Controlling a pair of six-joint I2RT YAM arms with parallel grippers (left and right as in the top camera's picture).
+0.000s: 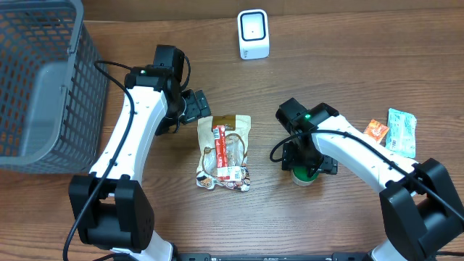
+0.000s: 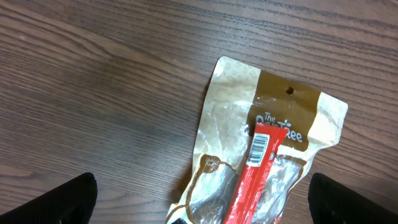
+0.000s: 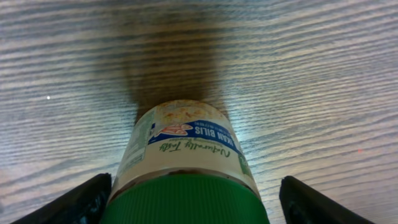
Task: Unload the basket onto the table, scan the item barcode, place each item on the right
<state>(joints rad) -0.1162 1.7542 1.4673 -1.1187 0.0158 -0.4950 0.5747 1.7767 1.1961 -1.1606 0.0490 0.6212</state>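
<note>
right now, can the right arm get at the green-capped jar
Probably yes. The right pincer sits open astride the green-capped jar, one finger on each side of the cap, and nothing else lies between them, so closing looks like all that is left.

Overhead top-down, far; left wrist close above pouch (image 2: 231, 112), right wrist close above jar (image 3: 186, 138).

The pouch (image 2: 273, 102) reads "The … Tree" in white, its middle hidden. At six o'clock from that, a red stick (image 2: 245, 186) bears a barcode (image 2: 262, 148), digits too small. The jar (image 3: 186, 152) shows "KAN BILIS" on blue.
</note>
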